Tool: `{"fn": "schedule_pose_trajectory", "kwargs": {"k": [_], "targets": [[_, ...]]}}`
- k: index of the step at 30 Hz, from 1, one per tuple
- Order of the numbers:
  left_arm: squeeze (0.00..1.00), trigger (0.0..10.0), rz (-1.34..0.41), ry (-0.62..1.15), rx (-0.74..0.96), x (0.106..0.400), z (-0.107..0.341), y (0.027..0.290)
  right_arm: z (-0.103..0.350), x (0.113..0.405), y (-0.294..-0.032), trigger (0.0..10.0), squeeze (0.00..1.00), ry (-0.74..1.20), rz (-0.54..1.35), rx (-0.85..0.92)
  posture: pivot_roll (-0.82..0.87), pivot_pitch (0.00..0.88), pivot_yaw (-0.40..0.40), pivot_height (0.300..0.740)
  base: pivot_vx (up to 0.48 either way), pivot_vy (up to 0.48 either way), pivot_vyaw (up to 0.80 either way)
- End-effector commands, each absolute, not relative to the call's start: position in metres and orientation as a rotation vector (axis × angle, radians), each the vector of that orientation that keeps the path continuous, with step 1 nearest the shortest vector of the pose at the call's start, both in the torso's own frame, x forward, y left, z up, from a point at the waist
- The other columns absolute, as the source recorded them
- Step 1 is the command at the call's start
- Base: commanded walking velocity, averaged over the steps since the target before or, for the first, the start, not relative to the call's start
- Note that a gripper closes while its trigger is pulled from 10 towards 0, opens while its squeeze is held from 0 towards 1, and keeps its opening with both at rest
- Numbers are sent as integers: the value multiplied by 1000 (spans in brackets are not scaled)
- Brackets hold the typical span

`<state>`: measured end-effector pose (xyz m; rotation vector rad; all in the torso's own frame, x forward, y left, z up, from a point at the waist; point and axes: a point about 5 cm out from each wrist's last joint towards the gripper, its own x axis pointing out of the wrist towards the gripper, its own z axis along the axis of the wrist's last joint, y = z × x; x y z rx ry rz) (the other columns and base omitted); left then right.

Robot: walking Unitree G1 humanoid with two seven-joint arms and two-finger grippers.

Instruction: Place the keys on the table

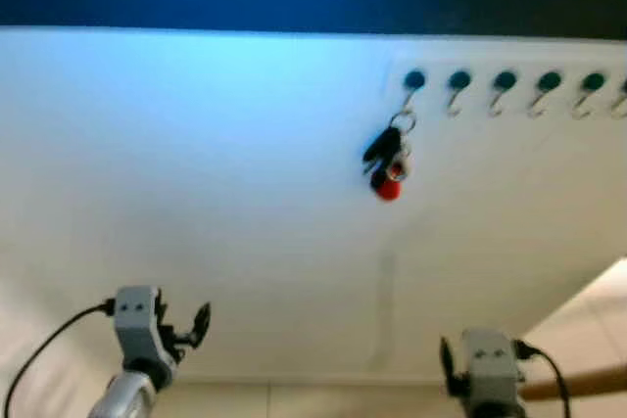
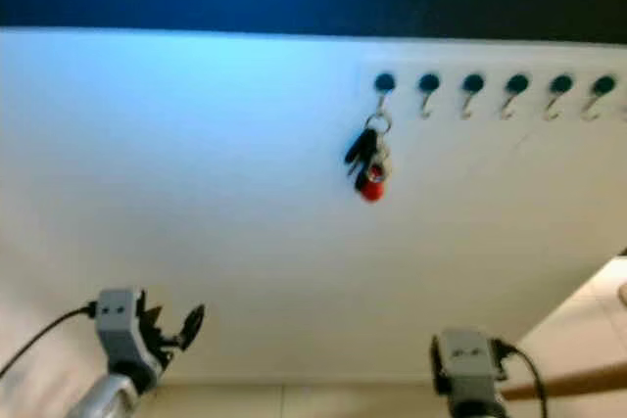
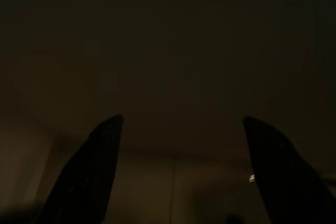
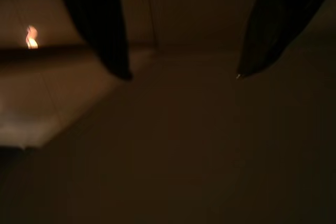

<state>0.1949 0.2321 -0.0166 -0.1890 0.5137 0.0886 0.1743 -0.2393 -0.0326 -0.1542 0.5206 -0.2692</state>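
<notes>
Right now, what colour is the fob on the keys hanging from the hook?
Red, below dark keys on the leftmost hook; the left eye view shows it best.

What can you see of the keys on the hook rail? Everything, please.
The keys hang as one small bunch from a metal ring on the leftmost hook of a row of dark-capped hooks on the white wall. The bunch shows a black piece, probably a fob, some metal, and a round red tag at the bottom. It hangs straight down against the wall. Blur hides finer detail.

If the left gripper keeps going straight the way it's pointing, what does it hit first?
Probably the plain white wall. The left gripper, open, points at bare wall, well left of the bunch of keys with the red fob. Depth is unclear.
</notes>
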Motion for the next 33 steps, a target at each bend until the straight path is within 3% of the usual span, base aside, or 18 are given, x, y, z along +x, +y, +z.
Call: {"fn": "schedule_pose_trajectory", "kwargs": {"k": [1, 3, 4, 9, 15, 33], "targets": [[0, 10000, 135, 692, -123, 171, -50, 234, -63, 163, -228, 10000, 0, 718, -191, -53, 0, 37, -7, 740, 0, 0, 0], [0, 10000, 135, 692, -123, 171, -50, 234, -63, 163, -228, 10000, 0, 718, -191, -53, 0, 37, -7, 740, 0, 0, 0], [0, 10000, 127, 767, -87, 162, -63, 225, -76, 160, -209, 10000, 0, 833, -22, -68, 0, 30, -7, 740, 0, 0, 0], [0, 10000, 60, 762, -80, 166, -66, 208, -82, 157, -199, 10000, 0, 890, 95, -117, 8, 31, -11, 740, 0, 0, 0], [0, 10000, 0, 743, -100, 173, -68, 193, -83, 161, -199, 10000, 0, 882, 97, -139, 5, 33, -8, 740, 0, 0, 0], [0, 10000, 8, 789, -65, 162, -81, 196, -91, 153, -198, 10000, 0, 927, 69, -90, 0, 35, 3, 740, 0, 0, 0]]}}
